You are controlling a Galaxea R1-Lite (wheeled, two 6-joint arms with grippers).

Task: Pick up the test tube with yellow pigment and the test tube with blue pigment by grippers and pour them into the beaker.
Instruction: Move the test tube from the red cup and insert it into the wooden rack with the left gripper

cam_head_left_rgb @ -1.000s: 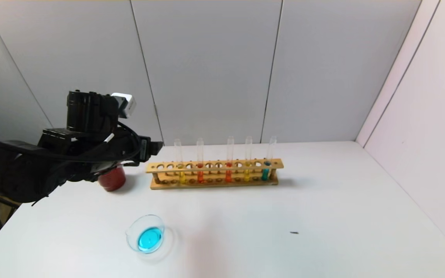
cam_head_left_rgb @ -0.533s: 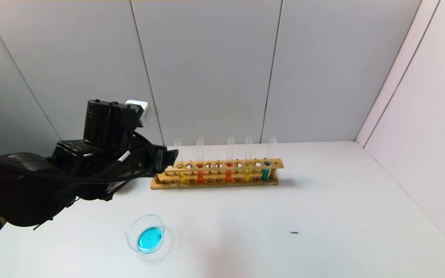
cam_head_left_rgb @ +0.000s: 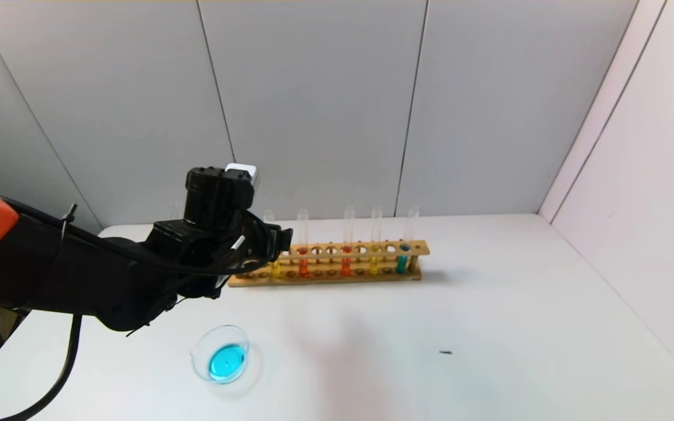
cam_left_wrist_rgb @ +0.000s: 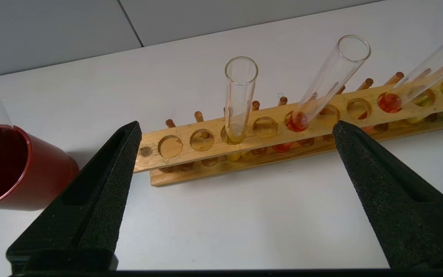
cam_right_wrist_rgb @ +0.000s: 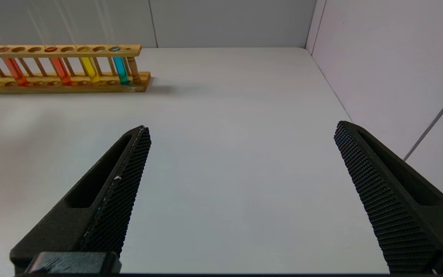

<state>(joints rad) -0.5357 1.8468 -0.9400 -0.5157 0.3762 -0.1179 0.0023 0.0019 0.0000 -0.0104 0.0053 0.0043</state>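
Note:
A wooden rack (cam_head_left_rgb: 325, 279) at the back of the table holds several tubes. Test tubes with yellow pigment stand near its left end (cam_left_wrist_rgb: 240, 96) and right of middle (cam_head_left_rgb: 374, 264). The test tube with blue pigment (cam_head_left_rgb: 401, 263) stands at the right end. My left gripper (cam_head_left_rgb: 283, 241) hovers in front of the rack's left end. In the left wrist view the left gripper (cam_left_wrist_rgb: 236, 127) is open and empty, with the left yellow tube framed between its fingers but farther off. The beaker (cam_head_left_rgb: 221, 354) sits at the near left with blue liquid in it. My right gripper (cam_right_wrist_rgb: 242, 128) is open above bare table.
Tubes with orange-red liquid (cam_head_left_rgb: 303, 266) (cam_head_left_rgb: 346, 266) stand between the yellow ones. A dark red cup (cam_left_wrist_rgb: 14, 169) with a clear tube leaning in it is just left of the rack. A small dark speck (cam_head_left_rgb: 445, 352) lies on the table at the right. Walls close the back and right.
My left arm has swung right and forward to the rack's left end and now hides the red cup in the head view. Its jaws have stayed open.

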